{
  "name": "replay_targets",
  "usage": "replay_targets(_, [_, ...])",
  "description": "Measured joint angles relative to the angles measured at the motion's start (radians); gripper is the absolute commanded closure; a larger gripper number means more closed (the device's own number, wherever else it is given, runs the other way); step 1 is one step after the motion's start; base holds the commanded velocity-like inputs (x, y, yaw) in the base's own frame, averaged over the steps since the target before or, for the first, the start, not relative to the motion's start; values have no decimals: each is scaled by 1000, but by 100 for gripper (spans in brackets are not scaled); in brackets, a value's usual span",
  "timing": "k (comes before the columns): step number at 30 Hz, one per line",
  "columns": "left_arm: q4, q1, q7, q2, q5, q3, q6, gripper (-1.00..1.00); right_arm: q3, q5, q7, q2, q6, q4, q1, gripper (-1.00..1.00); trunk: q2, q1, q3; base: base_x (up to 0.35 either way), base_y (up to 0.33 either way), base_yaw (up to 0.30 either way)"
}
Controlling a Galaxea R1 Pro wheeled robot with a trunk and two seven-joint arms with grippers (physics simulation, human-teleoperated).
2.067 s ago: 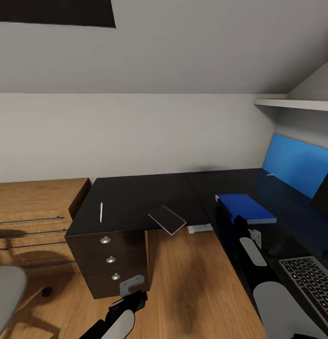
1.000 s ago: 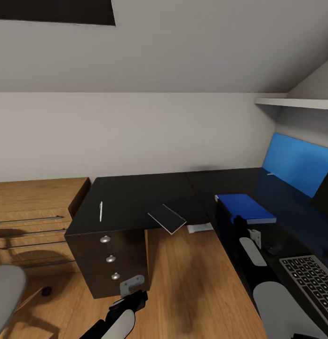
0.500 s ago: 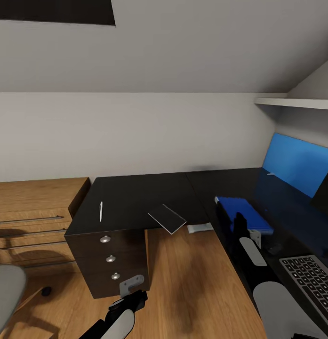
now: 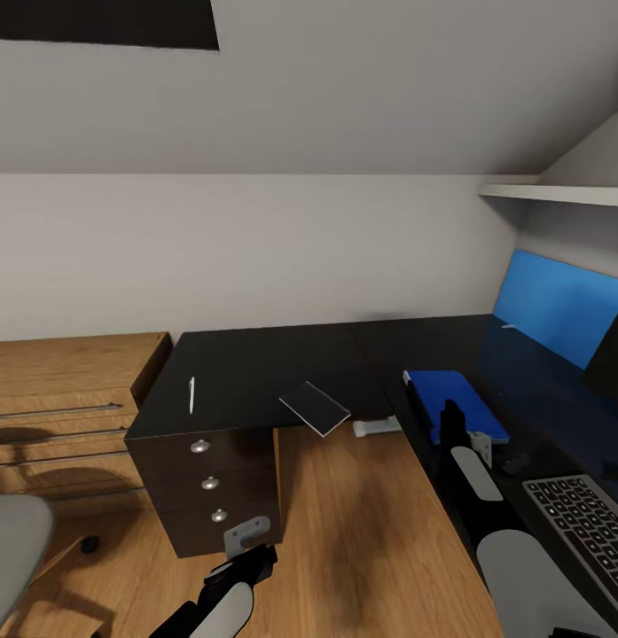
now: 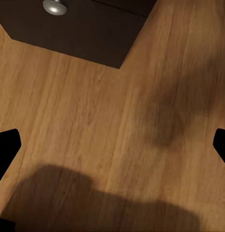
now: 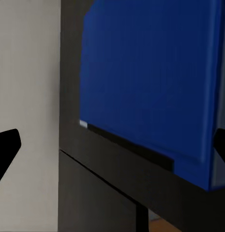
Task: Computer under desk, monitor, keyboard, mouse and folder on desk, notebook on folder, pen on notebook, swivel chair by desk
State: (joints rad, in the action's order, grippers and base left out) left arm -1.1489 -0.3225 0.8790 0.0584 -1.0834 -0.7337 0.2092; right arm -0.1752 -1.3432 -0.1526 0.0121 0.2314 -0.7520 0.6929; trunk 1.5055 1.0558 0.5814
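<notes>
Your right pincer [image 4: 451,416] hangs just above the near edge of the blue folder [image 4: 454,392], and since two seconds ago the folder has turned and slid a little on the tabletop [image 4: 264,372]: its long side now runs more toward you, its near corner closer to the front edge, so you have been nudging it rather than lifting it. In the right wrist view the two fingertips stand wide apart at the frame edges with the folder [image 6: 151,82] between and beyond them, so that pincer is released and grips nothing. Your left pincer [image 4: 246,567] is low at 6 o'clock over the wooden floor [image 5: 93,121], also spread and empty. The view itself has drifted slightly, so the small shift of the keyboard [image 4: 579,523] at 4 o'clock is the camera's, not the keyboard's. I judge the folder step nearly settled; the small dark thing at [image 4: 514,462], between folder and keyboard, is probably the mouse, too small to be sure. Count: one folder, one keyboard, one notebook [image 4: 315,408], one pen [image 4: 191,395], three drawer knobs [image 4: 200,447]. The notebook lies at 9 o'clock from the folder, well apart, overhanging the tabletop's front edge; the pen lies at 9 o'clock from the notebook, near the left end. The notebook likely comes next, and its overhang may help the grasp.
</notes>
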Motion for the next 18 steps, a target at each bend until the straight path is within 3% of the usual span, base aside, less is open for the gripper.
replay_targets(18, [23,0,0,-1,2,2,0,-100,0,0,-3,-2,4,-49,-6,-100,0,0,0,-1,0,0])
